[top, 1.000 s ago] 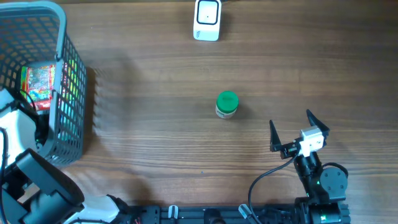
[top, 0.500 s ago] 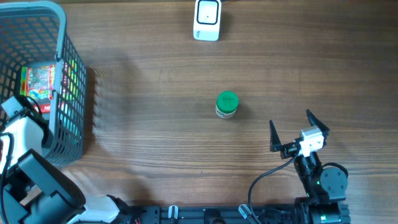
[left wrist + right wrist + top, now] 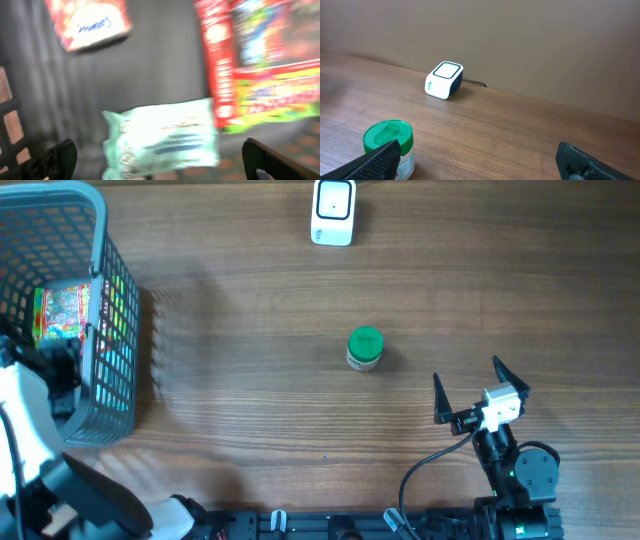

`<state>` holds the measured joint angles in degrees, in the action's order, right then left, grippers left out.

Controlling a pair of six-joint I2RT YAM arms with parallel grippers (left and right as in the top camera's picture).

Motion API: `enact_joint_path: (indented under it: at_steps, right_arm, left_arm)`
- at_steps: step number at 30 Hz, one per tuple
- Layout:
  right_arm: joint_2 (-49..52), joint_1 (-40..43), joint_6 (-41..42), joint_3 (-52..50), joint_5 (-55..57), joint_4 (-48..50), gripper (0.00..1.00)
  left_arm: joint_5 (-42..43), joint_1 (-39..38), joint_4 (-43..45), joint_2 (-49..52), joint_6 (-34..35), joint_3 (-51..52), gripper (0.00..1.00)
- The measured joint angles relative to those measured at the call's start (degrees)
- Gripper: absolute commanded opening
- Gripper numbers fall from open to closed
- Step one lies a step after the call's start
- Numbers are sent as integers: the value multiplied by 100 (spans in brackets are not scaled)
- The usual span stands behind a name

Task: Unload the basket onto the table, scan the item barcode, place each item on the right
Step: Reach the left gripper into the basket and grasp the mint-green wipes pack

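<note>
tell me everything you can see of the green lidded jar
The small round jar with a green plastic-looking lid stands upright near the middle of the brown wooden table. The lid is closed, with faint raised lettering; the short body below looks pale and translucent. Only the table touches it.

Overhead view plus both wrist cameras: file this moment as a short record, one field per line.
scanner: white, at the far edge of the table
jar: green lid, upright, mid-table, nothing touching it
basket: grey, at the left, holding a colourful box and a pale packet
left pincer: open, above the pale packet; view blurred
right pincer: open, empty, apart from the jar
</note>
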<state>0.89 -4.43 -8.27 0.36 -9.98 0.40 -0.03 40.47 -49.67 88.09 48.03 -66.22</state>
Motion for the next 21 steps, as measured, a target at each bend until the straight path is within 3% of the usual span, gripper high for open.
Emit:
enact_joint_path:
  at_steps: [11,20,21]
  right_arm:
    - [0,0,0,0,0,0,100]
    - [0,0,0,0,2,0,100]
    - [0,0,0,0,0,0,100]
  left_arm:
    - [57,0,-243,-166,-363,155,100]
    - [575,0,1346,-98,-411,1609,100]
    - [619,0,1528,-90,-407,1707,89]
